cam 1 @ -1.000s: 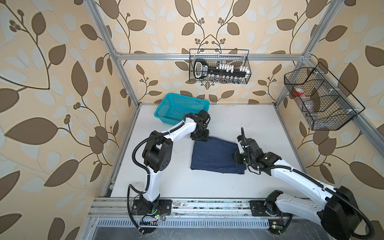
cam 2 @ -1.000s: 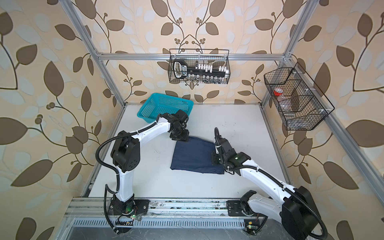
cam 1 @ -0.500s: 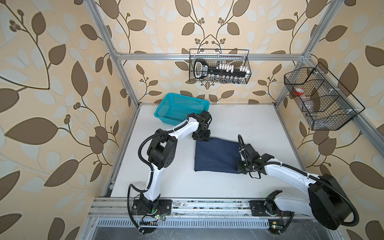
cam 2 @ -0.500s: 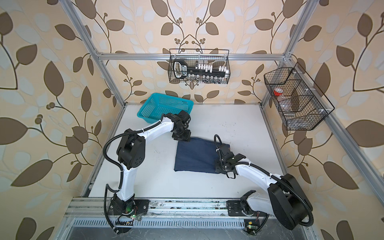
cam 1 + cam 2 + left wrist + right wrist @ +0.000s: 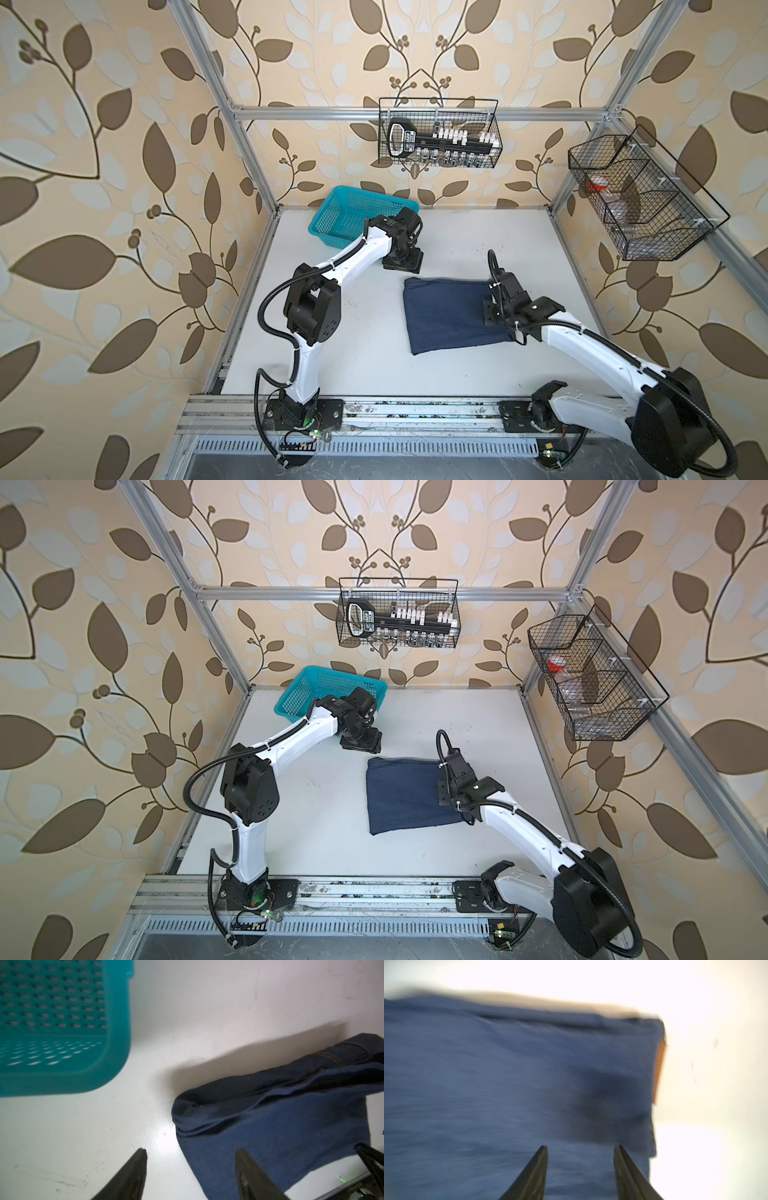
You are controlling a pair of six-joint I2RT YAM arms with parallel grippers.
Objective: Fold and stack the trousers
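Observation:
The trousers (image 5: 446, 313) (image 5: 405, 793) lie folded into a flat dark blue rectangle on the white table in both top views. My left gripper (image 5: 403, 264) (image 5: 361, 742) hovers just beyond their far left corner, open and empty. In the left wrist view the left gripper (image 5: 191, 1153) straddles the edge of the trousers (image 5: 280, 1126), one finger over cloth and one over table. My right gripper (image 5: 490, 309) (image 5: 444, 791) is over their right edge, open. In the blurred right wrist view the right gripper (image 5: 580, 1149) holds nothing above the trousers (image 5: 508, 1084), whose tan patch (image 5: 659, 1072) shows at the edge.
A teal plastic basket (image 5: 357, 216) (image 5: 328, 698) (image 5: 58, 1022) stands at the table's back left, close behind the left wrist. A wire basket (image 5: 438, 133) hangs on the back wall. Another wire basket (image 5: 640, 199) hangs on the right wall. Aluminium rails (image 5: 374, 411) run along the front.
Both grippers have opened wider. The trousers shifted slightly right and squared up. My right gripper moved a little to the right.

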